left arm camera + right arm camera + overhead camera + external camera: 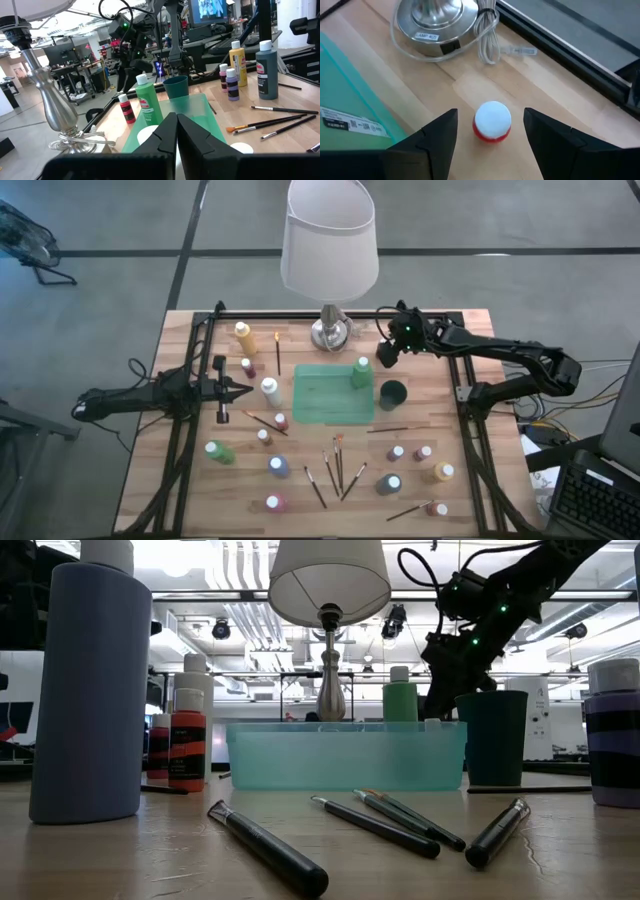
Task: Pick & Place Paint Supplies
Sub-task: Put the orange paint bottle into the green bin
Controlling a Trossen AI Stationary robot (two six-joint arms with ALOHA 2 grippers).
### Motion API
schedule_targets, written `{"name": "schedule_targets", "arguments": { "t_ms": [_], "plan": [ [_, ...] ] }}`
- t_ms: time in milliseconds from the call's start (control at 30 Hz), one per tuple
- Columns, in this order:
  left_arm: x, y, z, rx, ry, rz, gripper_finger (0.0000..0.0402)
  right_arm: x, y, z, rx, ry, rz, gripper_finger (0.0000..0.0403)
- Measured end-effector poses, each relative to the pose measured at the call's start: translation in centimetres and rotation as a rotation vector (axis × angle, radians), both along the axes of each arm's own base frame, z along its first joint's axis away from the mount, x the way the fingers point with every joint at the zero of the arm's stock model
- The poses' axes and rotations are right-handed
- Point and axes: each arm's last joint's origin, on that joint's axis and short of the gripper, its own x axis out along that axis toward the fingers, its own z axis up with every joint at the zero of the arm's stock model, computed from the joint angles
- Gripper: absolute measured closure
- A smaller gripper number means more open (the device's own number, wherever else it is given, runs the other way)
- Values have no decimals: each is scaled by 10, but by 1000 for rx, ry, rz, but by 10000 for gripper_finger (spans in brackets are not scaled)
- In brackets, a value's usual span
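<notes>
My right pincer hangs half open above a red bottle; only its white cap and red rim show. My left pincer waits pinched shut beside the green tray.

Both arms are basically all dark, matte black links and chunky joint housings. The right arm has black cables looping off the wrist and a few small green lights glowing near it. Its right pincer has two flat, angular black fingers. The left arm looks slimmer, and the left pincer ends in two tapered black fingers coming to a point.
</notes>
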Motion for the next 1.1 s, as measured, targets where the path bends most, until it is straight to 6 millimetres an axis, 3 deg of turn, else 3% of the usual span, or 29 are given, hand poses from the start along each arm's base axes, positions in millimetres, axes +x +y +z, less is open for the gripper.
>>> {"name": "schedule_targets", "arguments": {
  "t_ms": [467, 767, 1100],
  "plan": [
    [0, 0, 0, 0, 0, 0, 385, -1, 0, -7, 3, -2, -8, 181],
    [0, 0, 0, 0, 0, 0, 385, 9, -5, -25, 38, 24, -13, 171],
    [0, 0, 0, 0, 0, 0, 385, 9, -6, -25, 34, 34, -14, 235]
  ]
}}
